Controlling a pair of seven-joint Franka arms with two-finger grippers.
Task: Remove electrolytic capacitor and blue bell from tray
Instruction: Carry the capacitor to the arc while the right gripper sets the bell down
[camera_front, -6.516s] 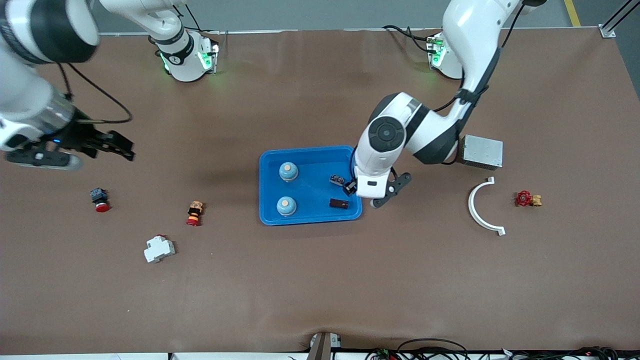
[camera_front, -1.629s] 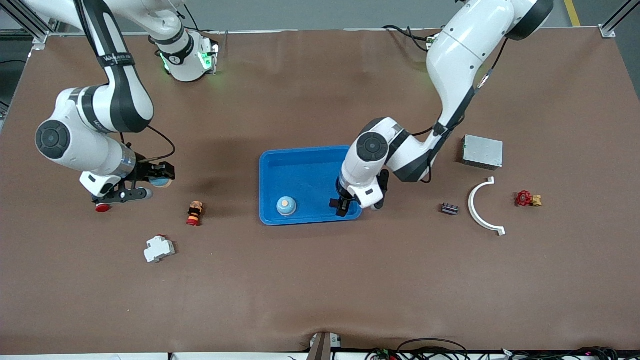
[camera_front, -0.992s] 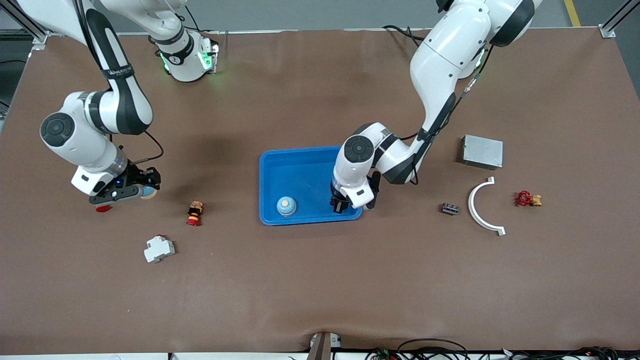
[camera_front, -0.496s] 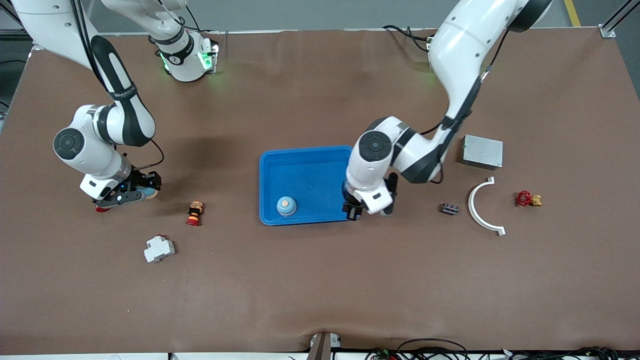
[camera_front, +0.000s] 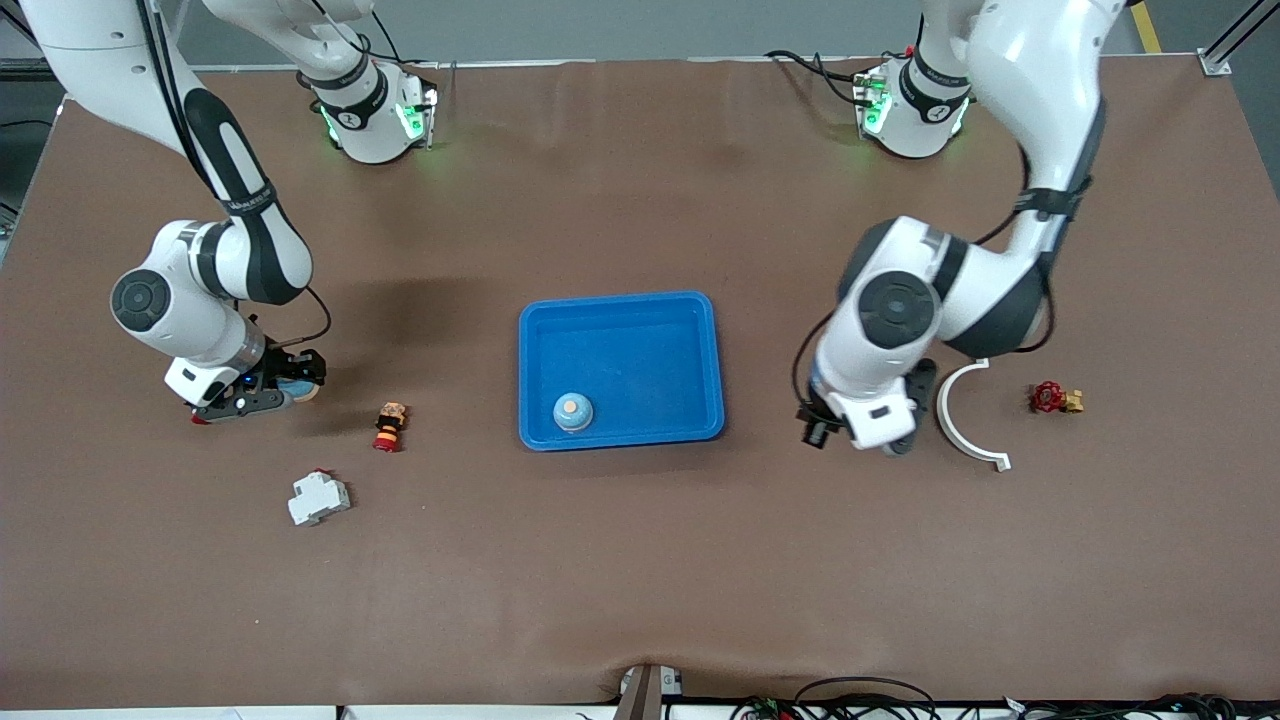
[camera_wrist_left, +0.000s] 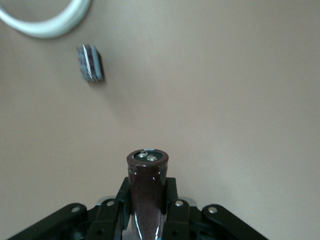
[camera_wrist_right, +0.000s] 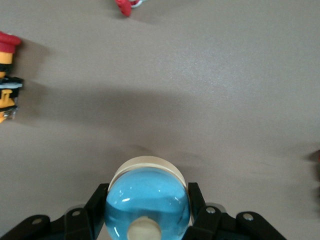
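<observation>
We count two round blue bells: one in the blue plastic tray (camera_front: 618, 310) at frame centre (camera_front: 574, 411), one (camera_wrist_right: 147, 202) clamped by the right gripper (camera_front: 262, 388) at middle-left. The left gripper (camera_front: 818, 432), centre-right, clamps a dark brown cylindrical capacitor (camera_wrist_left: 147, 187), mostly hidden from the front.

The bench (camera_front: 640, 560) wears a matt brown covering, slightly rippled like cloth or felt. The bell (camera_wrist_right: 147, 204) shows a glossy, smooth blue dome with highlights, and the capacitor (camera_wrist_left: 148, 192) has a shiny dark brown sleeve. The tray (camera_front: 705, 310) looks like smooth blue plastic.
</observation>
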